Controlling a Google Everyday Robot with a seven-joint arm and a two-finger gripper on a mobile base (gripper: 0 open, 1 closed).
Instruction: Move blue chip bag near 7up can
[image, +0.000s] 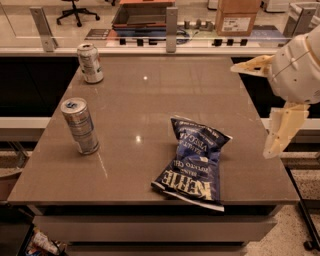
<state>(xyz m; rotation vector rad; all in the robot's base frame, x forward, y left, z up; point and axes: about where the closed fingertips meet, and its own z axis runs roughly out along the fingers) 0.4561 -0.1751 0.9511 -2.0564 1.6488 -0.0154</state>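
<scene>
The blue chip bag (194, 163) lies crumpled on the brown table (150, 95), near the front edge right of centre, white lettering facing up. The 7up can (90, 62) stands upright at the table's far left corner, far from the bag. My gripper (250, 111) hangs at the right edge of the view, above the table's right side and right of the bag. Its two pale fingers (282, 130) are spread apart and hold nothing.
A taller slim silver can with a blue top (80, 126) stands upright at the table's left side. A glass rail with metal posts (171, 22) runs behind the far edge. A cardboard box (237, 16) sits beyond it.
</scene>
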